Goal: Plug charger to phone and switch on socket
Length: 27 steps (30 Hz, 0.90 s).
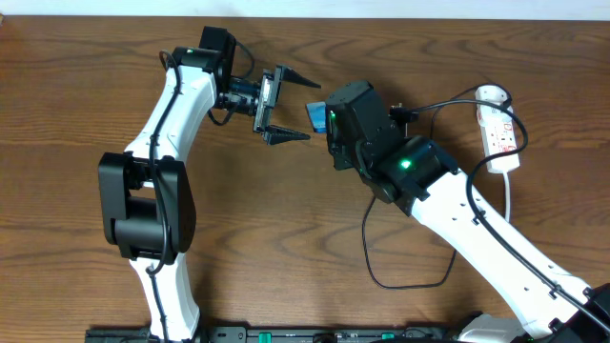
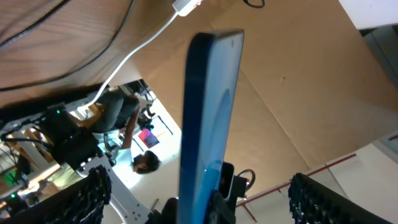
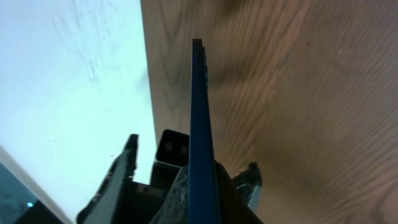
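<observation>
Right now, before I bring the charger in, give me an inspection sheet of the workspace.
Surface: wood-grain table.
Job's things: phone held edge-on; socket lying on the table's right side; charger looped on the table, tip not made out.
Clutter: nothing seen.
Grippers: right gripper shut on the phone; left gripper open, fingers either side of the phone, not touching.
Cables: white cord trails from the socket; the black charger lead appears to run up to the socket.
Surroundings: lit room beyond the table in the left wrist view, blurred.

overhead even, sharp | wrist views: phone (image 2: 205, 112) soft, glare behind
</observation>
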{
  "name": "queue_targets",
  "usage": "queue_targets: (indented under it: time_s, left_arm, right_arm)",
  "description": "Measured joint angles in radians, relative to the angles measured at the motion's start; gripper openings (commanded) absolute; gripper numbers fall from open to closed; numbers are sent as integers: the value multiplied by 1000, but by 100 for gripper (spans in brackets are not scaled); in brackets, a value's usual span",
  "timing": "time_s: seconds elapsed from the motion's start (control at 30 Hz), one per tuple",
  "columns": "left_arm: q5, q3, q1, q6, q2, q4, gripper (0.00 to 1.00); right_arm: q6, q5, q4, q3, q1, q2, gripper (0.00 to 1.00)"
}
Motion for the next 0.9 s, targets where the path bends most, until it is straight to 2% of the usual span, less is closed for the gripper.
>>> queue_targets:
  time_s: [0.17,0.3,0.4,0.53,0.63,0.73,0.9]
  left_arm:
    - [-8,0,0,-3,0,-1,71]
    - [-10,0,0,-3,0,0,68]
    - [-10,0,0,-4,0,0,57]
    - [-10,0,0,-10,0,0,52]
    - [-10,0,0,-16,0,0,43]
    - [-10,0,0,-22,0,0,40]
    - [-10,0,0,-22,0,0,40]
  right_arm:
    - [29,-3,21,0,0,0,1]
    - [41,-5,40,0,2,0,2]
    - [45,-7,50,0,2,0,1]
    - [45,-19,59,0,2,1,2]
    - [45,-32,62,0,3,3,2]
    - [46,-43,62,0,3,5,4]
    - [48,-48,63,0,3,8,2]
